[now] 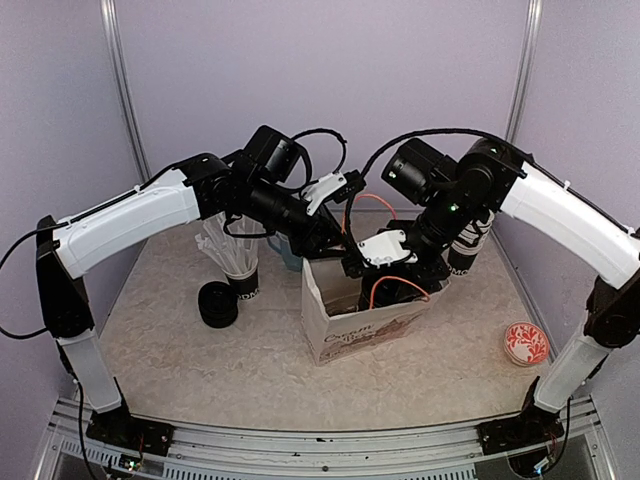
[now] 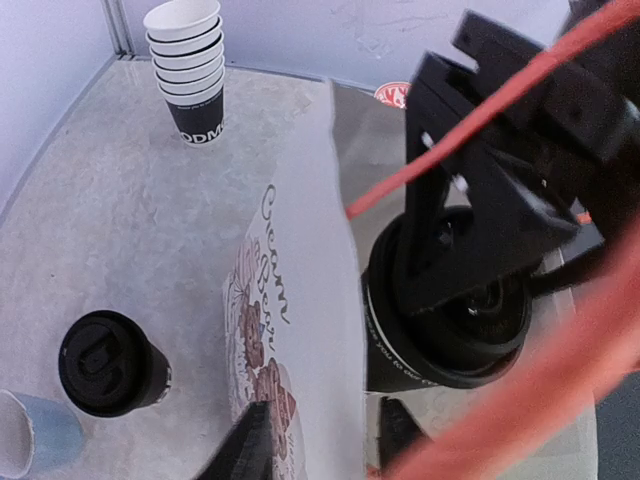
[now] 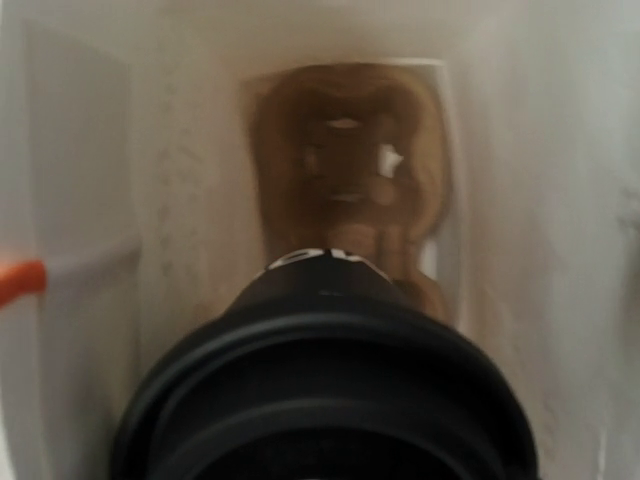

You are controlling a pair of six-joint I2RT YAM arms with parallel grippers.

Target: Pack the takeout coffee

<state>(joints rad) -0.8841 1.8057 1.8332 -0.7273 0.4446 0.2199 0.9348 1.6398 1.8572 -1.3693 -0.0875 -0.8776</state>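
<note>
**First coffee hanging in the bag, second one waiting on the tabletop**

The right pincer is pinching a lidded takeout cup, with its jaws closed on the upper body from either side. It is holding the cup upright inside the mouth of the printed paper bag. Its wrist view is looking past the black lid to a blurred brown patch deep in the bag, so the cup is probably hanging above the bottom rather than resting on it.

The left pincer is sitting at the bag's rim with its fingers spread, one outside the printed wall and one inside. I cannot tell whether either is touching the paper.

Further out, the second lidded cup is standing upright on the tabletop, behind the bag and apart from it. A stack of empty cups is standing well to the right of it.

The step in hand looks like seating the first coffee, which puts the task roughly at its midpoint. The next move is calling for:
- a straight descent until the cup is standing on the bag's floor;
- a release and a vertical exit that clears the orange handle and the thin wall;
- a steady bag mouth, since the paper is likely to flex or tip if dragged.
</note>
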